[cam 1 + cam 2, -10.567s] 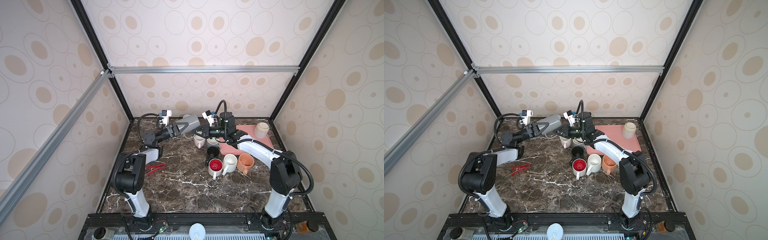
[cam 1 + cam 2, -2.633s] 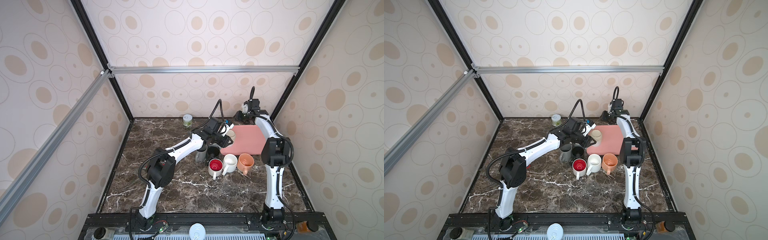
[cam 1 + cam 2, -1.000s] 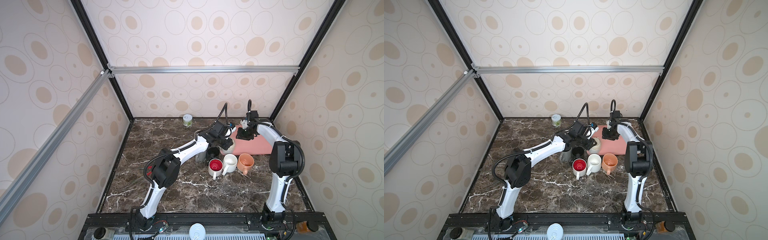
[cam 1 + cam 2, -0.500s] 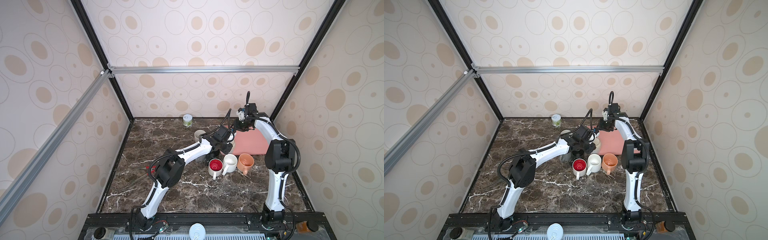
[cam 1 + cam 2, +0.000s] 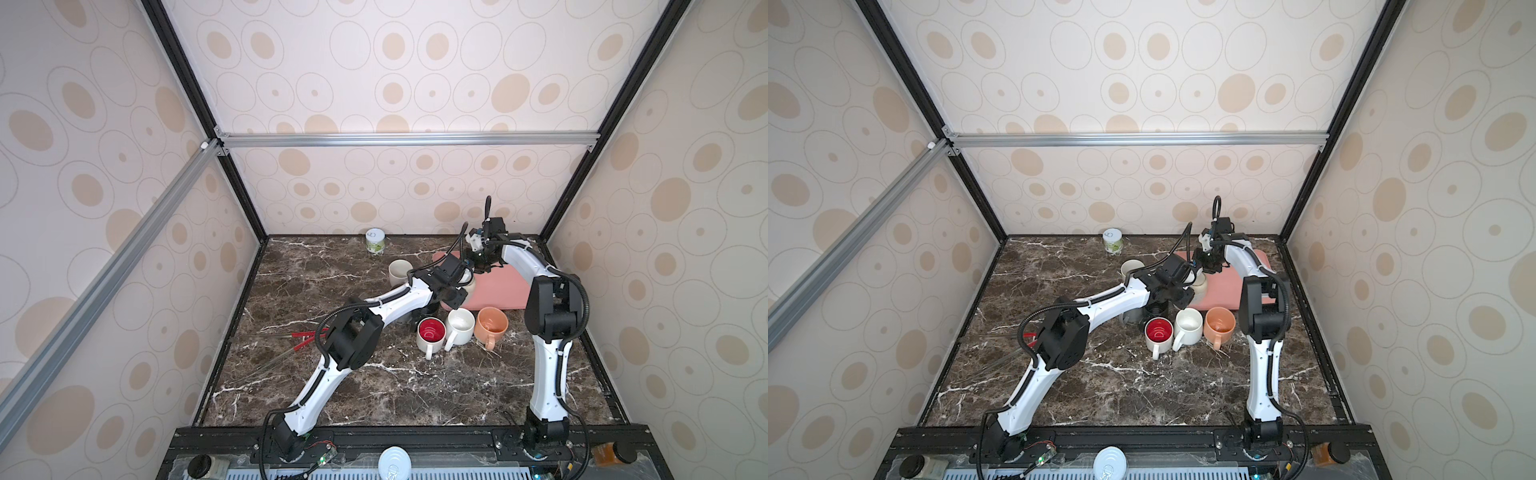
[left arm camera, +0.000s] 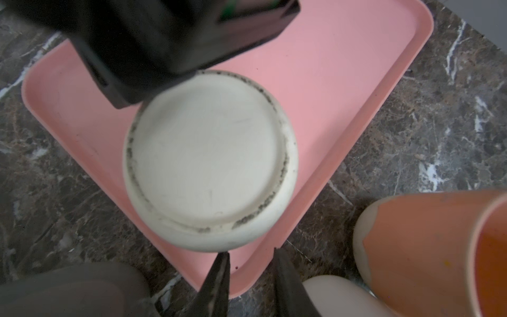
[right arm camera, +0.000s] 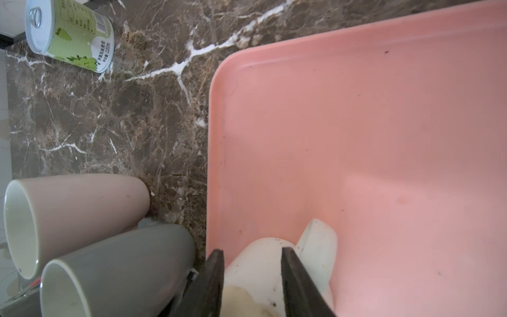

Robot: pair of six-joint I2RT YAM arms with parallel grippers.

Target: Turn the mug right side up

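Brown marble table (image 5: 332, 266), walled on three sides. Pink tray (image 5: 494, 295) at the far right, bare but for one corner. Left arm stretched across the middle to that corner, hiding most of the cream mug (image 6: 208, 156) in both top views. Right arm bent down onto the same mug from the far side. Cream mug upside down on the tray's near-left corner, base up. Right gripper (image 7: 251, 251) narrowly parted and clamped on the mug, cream ceramic filling the gap, handle just outside one finger; black body covering the base's far edge in the left wrist view. Left gripper (image 6: 251, 263) slightly parted, holding nothing, tips just beside the mug's near side, over the tray rim. In front of the tray, a tight row: orange mug (image 5: 491, 328), white mug (image 5: 459, 326), red-lined mug (image 5: 431, 332), mouths up. Left of the tray: grey mug (image 7: 115, 269) and beige mug (image 7: 68, 214), side by side. Green can (image 5: 375, 241) at the back wall. Red-handled tool (image 5: 307, 334) beside the left elbow.
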